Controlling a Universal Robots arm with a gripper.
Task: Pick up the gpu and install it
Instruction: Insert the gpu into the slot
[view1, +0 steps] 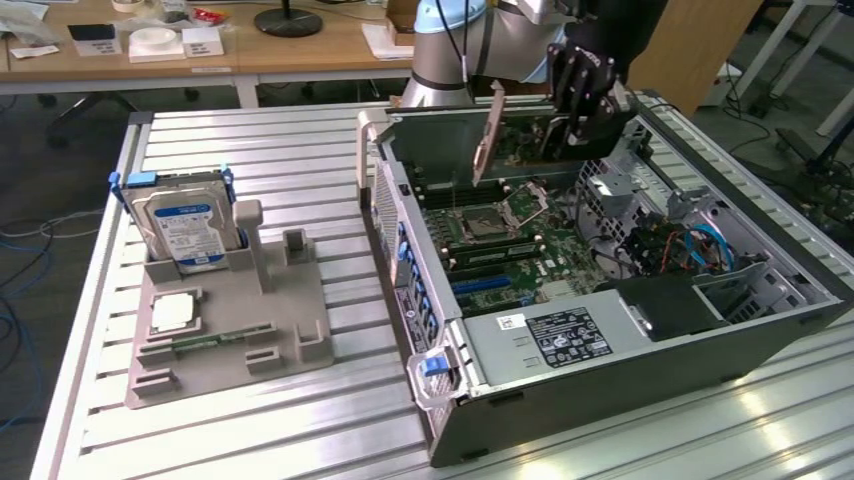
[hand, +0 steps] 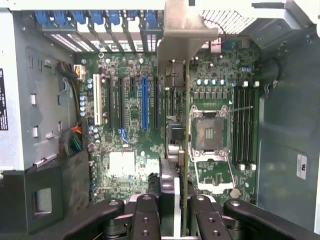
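Observation:
My gripper (view1: 577, 105) hangs over the open computer case (view1: 747, 345) and is shut on the gpu (view1: 489, 135). The card stands on edge above the motherboard (view1: 494, 235), its metal bracket toward the case's rear wall. In the wrist view the gpu (hand: 186, 150) shows edge-on between my two black fingers (hand: 145, 215), and its bracket (hand: 182, 30) reaches toward the rear slot openings. It hovers over the motherboard (hand: 125, 165) between the expansion slots and the CPU socket (hand: 209, 132). A long blue slot (hand: 144, 102) lies just beside the card's line.
A grey parts fixture (view1: 287, 330) on the slatted table holds a silver hard drive with a blue label (view1: 187, 225), a CPU chip (view1: 174, 312) and a green memory stick (view1: 200, 342). Inside the case are the power supply (view1: 567, 335) and cable bundles (view1: 681, 250).

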